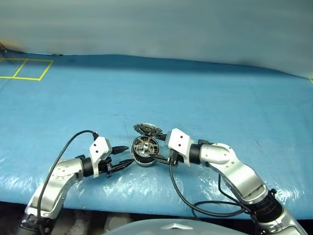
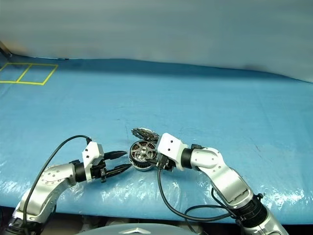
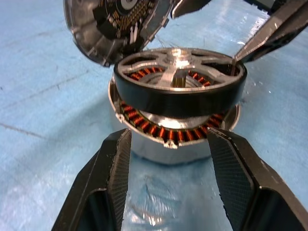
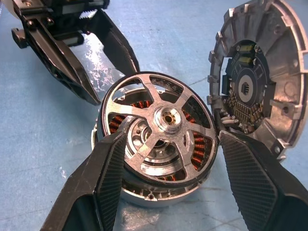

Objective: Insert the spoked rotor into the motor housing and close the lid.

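Two pincers flank the motor housing [image 4: 144,195] on the blue bench [image 1: 195,98]. Both the left pincer [image 3: 168,159] and right pincer [image 4: 166,168] stand open, holding nothing. Between them the spoked rotor [image 4: 159,139] sits tilted, half-seated on the windings; the lid [image 4: 260,77] stands open beyond. Next, I judge: press the rotor level, then swing the lid down.

Looks like a robot test lab here: a wide table [image 1: 205,98] wrapped in crinkly blue plastic sheet, yellow tape squares [image 1: 24,68] marked at its far left corner, a plain pale wall [image 1: 156,24] behind.
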### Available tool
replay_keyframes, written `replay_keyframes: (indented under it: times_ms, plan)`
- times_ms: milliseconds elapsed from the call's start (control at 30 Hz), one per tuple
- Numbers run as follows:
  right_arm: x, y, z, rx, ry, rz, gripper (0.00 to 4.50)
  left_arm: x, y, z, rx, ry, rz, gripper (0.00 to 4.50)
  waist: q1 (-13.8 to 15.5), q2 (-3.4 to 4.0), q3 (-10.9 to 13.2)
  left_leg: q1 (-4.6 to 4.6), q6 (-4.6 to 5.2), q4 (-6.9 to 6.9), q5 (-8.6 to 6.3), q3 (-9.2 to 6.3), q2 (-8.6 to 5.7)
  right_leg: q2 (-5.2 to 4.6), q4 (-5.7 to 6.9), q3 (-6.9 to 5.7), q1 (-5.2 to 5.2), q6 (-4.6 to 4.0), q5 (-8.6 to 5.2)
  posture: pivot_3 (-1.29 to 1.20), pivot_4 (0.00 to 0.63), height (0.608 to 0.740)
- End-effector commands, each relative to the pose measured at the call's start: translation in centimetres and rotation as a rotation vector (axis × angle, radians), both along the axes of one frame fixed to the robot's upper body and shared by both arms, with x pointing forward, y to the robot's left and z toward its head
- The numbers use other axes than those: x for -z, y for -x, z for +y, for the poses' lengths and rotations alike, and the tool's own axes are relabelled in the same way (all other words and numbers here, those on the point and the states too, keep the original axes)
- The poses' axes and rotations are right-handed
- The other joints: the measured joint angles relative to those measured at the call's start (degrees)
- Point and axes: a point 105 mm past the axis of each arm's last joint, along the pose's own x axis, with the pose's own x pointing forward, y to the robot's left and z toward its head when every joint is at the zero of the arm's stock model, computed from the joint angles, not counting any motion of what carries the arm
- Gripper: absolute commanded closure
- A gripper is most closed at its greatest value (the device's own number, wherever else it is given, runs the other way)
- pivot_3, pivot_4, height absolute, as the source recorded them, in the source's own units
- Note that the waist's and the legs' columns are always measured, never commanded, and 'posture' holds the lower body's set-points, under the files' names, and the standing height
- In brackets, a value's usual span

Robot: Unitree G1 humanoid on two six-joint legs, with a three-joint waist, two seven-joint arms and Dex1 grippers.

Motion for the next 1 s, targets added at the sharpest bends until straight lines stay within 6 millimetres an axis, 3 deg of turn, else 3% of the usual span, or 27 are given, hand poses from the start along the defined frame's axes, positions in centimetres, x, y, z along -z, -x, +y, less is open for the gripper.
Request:
replay_keyframes:
  times_ms: [33,200,500,767,933,1000]
  plan:
    - [-1.2,-0.1,-0.1,0.004,-0.034,-0.035,1.26,-1.1,0.1,1.1,-0.003,-0.035,-0.035,1.83,0.04,0.0,0.0,0.0,0.0,-0.01,0.0,0.0,0.0,0.0,0.0,-0.01,0.0,-0.01,-0.01,0.0,0.15,0.74]
    - [-1.5,-0.4,-0.2,0.013,-0.046,-0.047,1.26,-1.1,-0.4,1.9,-0.04,-0.057,-0.056,1.83,0.18,-0.07,0.04,-0.01,0.0,0.01,0.0,0.03,-0.02,-0.03,-0.02,0.0,0.01,-0.16,-0.09,0.0,0.15,0.74]
    - [-1.6,-0.1,1.1,-0.045,-0.079,-0.023,1.26,-0.9,-0.5,0.0,-0.02,-0.014,-0.067,1.83,0.05,-0.09,0.05,-0.01,0.0,0.0,0.0,0.02,-0.02,-0.03,-0.01,0.0,0.01,-0.07,0.06,0.0,0.15,0.74]
    - [-1.4,-0.7,1.3,-0.105,-0.005,-0.062,1.26,-1.1,-0.7,-0.2,-0.017,-0.009,-0.074,1.83,0.04,-0.09,0.06,-0.01,0.0,0.01,0.0,0.02,-0.01,-0.02,-0.01,-0.01,0.0,-0.18,0.13,0.0,0.15,0.74]
    - [-1.7,-0.7,1.4,-0.095,-0.051,-0.044,1.26,-1.5,-0.8,-0.6,-0.027,0.024,-0.086,1.83,0.04,-0.09,0.06,-0.02,0.0,-0.01,0.0,0.01,-0.02,-0.02,-0.01,0.0,0.0,-0.24,0.16,0.0,0.15,0.74]
    - [-1.4,-0.8,1.6,-0.083,-0.078,-0.018,1.65,-1.3,-0.9,-0.8,-0.026,0.016,-0.092,1.83,0.01,-0.09,0.06,-0.02,0.0,-0.01,0.0,0.01,-0.02,-0.02,-0.01,0.0,0.0,-0.25,0.17,0.0,0.15,0.74]
